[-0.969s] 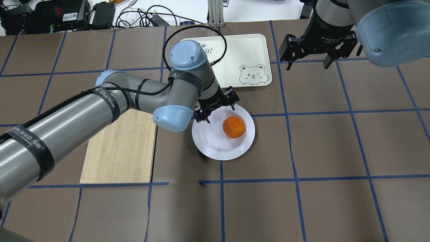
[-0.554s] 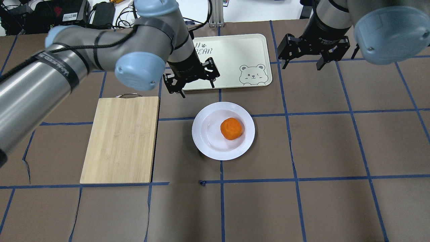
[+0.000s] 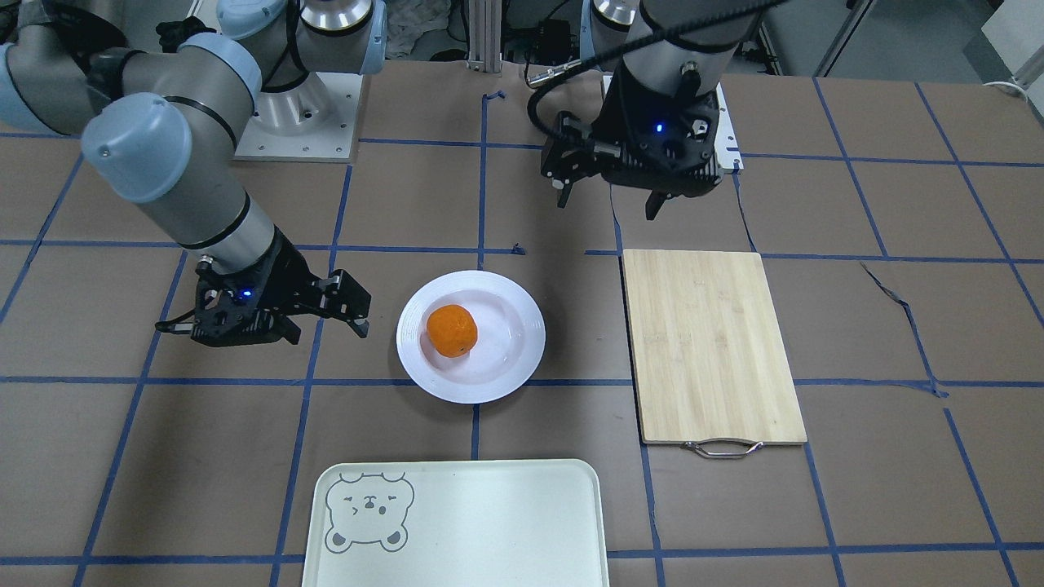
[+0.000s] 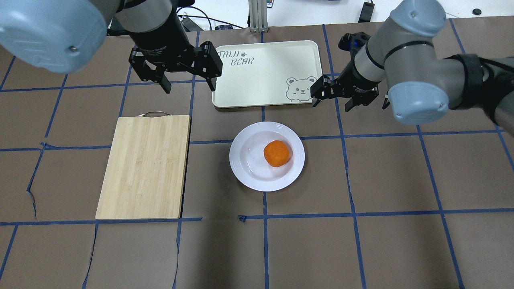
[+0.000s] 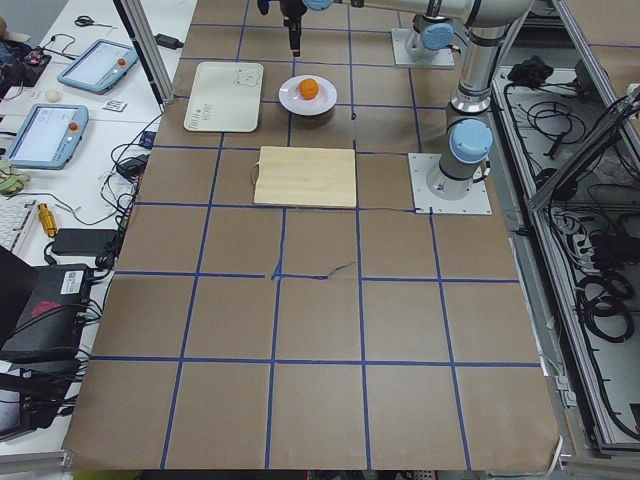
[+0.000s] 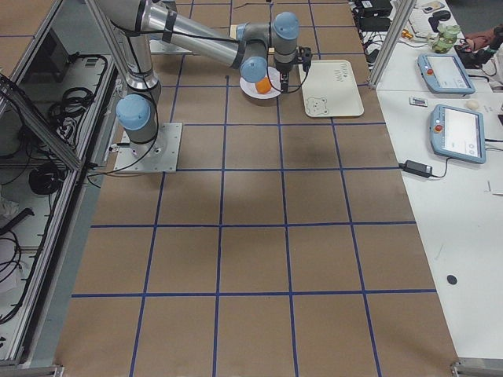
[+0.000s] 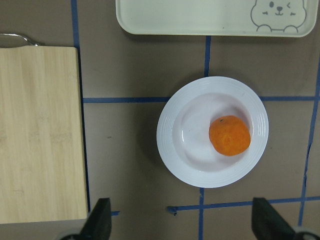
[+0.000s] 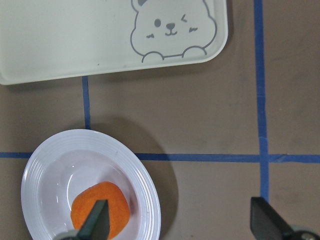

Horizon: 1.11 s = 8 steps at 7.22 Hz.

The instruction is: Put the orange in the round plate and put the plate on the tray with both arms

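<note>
The orange (image 4: 277, 153) (image 3: 451, 330) lies in the round plate (image 4: 245, 160) (image 3: 489, 371), right of its centre in the overhead view. The plate rests on the brown table in front of the tray (image 4: 265, 72) (image 3: 489, 522), apart from it. My left gripper (image 4: 188, 89) (image 3: 608, 208) hangs open and empty, high above the table beside the tray's left end. My right gripper (image 4: 349, 105) (image 3: 261, 330) is open and empty by the tray's bear corner. Both wrist views look down on the orange (image 7: 229, 135) (image 8: 112, 202) in the plate (image 7: 185, 145) (image 8: 55, 165).
A bamboo cutting board (image 4: 144, 168) (image 3: 710, 342) with a metal handle lies left of the plate in the overhead view. Blue tape lines cross the brown table cover. Cables and black boxes sit beyond the table's far edge.
My left gripper has risen from the plate's rim and swung back left, beside the tray. The right arm has come down towards the tray's bear corner. The orange stays in the plate.
</note>
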Motion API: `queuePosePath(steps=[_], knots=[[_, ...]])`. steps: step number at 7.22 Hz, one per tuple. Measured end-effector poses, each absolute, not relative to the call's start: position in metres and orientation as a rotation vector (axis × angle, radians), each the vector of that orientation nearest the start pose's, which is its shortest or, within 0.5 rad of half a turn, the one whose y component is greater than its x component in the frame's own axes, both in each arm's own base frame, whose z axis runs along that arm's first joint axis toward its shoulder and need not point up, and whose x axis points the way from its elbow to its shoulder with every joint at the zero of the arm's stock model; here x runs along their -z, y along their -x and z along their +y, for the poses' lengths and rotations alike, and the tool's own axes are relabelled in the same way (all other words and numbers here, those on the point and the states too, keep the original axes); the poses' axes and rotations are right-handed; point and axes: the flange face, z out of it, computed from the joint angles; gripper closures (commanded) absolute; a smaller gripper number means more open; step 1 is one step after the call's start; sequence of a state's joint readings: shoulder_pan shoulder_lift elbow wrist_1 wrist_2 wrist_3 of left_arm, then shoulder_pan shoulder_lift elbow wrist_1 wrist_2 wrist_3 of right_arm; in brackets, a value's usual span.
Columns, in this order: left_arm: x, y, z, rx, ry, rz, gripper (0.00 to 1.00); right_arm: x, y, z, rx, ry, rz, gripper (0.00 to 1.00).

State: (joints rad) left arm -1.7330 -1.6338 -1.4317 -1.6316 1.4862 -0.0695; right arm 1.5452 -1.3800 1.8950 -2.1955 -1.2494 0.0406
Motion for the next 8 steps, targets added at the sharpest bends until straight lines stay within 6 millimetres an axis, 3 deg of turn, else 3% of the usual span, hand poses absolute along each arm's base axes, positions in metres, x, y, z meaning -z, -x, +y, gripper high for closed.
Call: queuePosePath(steps=[2,3,5,8], knots=[[-0.531,0.205,-0.462,0.04,-0.185,3.212,0.03,-0.227,-0.16,-0.505,0.212,-0.064,2.734,0.0],[-0.526,0.192,-0.462,0.029,-0.169,3.211,0.03,-0.203,-0.165,-0.493,0.214,-0.077,2.709,0.0],[-0.52,0.159,-0.469,0.02,-0.187,3.208,0.0,-0.179,-0.181,-0.484,0.199,-0.109,2.684,0.0],[-0.523,0.101,-0.488,0.043,-0.076,3.209,0.0,-0.165,-0.188,-0.479,0.176,-0.129,2.677,0.0]])
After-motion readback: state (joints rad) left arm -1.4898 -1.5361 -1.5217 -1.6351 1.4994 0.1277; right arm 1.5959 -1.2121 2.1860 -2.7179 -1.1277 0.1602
